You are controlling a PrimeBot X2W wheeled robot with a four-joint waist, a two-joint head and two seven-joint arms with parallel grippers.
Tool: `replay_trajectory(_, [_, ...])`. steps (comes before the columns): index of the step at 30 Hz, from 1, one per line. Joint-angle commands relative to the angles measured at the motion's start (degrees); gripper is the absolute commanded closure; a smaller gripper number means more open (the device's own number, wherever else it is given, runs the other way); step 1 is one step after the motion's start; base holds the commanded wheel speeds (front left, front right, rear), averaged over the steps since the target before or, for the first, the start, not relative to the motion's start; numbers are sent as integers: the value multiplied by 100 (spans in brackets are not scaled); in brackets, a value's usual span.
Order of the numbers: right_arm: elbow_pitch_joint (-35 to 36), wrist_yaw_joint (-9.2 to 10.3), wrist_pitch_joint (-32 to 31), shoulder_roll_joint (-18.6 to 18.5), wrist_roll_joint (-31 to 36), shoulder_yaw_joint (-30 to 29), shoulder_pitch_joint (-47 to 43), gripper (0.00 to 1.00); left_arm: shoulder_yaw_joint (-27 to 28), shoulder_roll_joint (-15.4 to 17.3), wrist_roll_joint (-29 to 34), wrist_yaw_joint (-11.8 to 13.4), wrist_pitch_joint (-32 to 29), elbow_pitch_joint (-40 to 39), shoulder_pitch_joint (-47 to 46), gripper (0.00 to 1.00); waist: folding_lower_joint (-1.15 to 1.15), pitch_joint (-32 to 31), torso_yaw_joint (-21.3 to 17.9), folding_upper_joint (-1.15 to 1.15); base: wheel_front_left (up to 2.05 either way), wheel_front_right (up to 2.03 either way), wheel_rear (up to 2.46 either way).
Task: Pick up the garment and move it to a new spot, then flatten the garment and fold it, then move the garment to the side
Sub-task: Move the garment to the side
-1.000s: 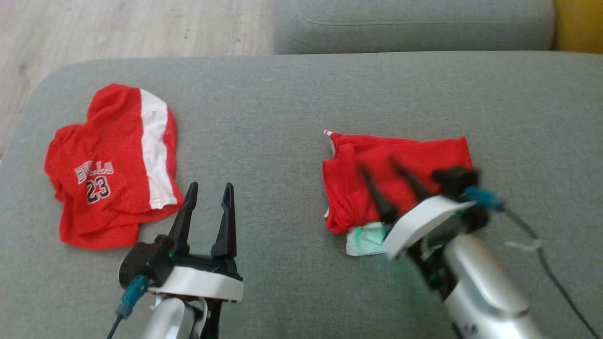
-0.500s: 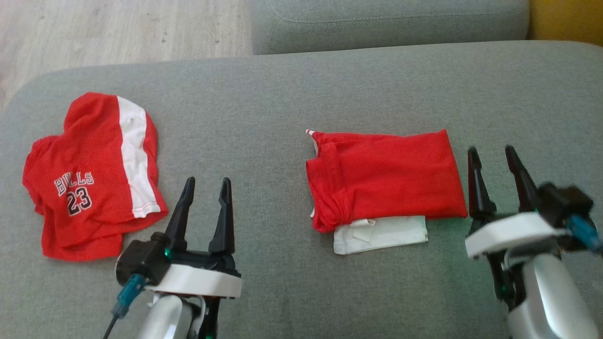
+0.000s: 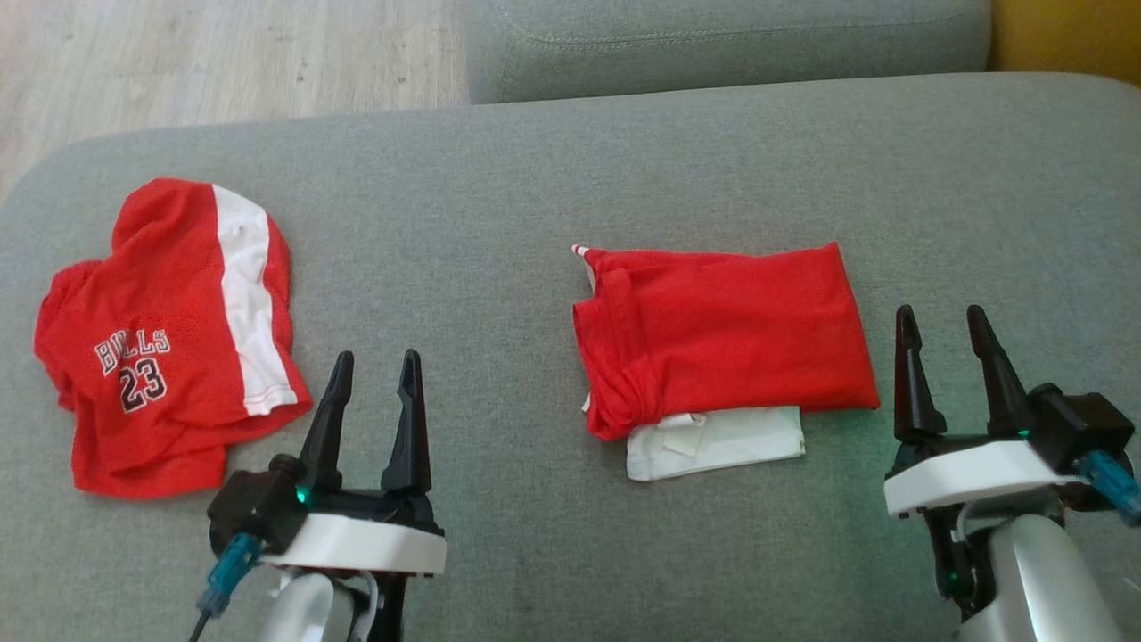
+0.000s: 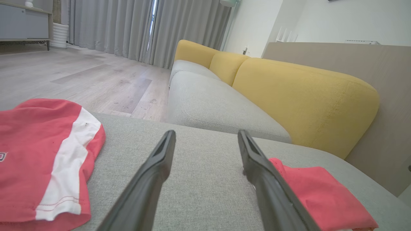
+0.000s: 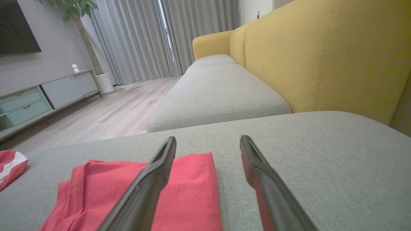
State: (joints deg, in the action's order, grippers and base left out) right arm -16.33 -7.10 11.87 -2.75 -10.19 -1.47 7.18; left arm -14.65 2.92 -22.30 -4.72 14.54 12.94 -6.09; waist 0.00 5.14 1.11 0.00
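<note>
**Two red garments and two open grippers on a grey sofa seat**

Head view: you see two garments and two grippers. The folded garment, red with a white strip showing at its near edge, lies flat mid-seat on the grey cushion. The crumpled jersey, marked "BULLS 23", lies well apart at the left end. Pale wood floor shows beyond the seat. The left gripper sits between the two garments, and the right gripper is just beside the folded garment's right edge. Both are spread wide, grasping nothing and touching no cloth.

Left wrist view: the parted fingers frame bare cushion, with the jersey to one side and the folded garment to the other. A yellow backrest and grey curtains stand behind.

Right wrist view: one finger overlaps the folded garment's edge in the picture. A low cabinet lines the far wall.
</note>
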Motion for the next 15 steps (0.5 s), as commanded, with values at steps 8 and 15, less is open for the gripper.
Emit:
replay_trajectory(8, [90,-39,-248,-13,204,25,452,0,109,-3,-34,15,46,-246,-307,0,0,204,141,0,0,0,0])
replay_trajectory(15, [-536,-39,-642,-13,357,-158,772,0,-54,-3,-53,15,46,-259,-438,0,0,442,344,0,0,0,0])
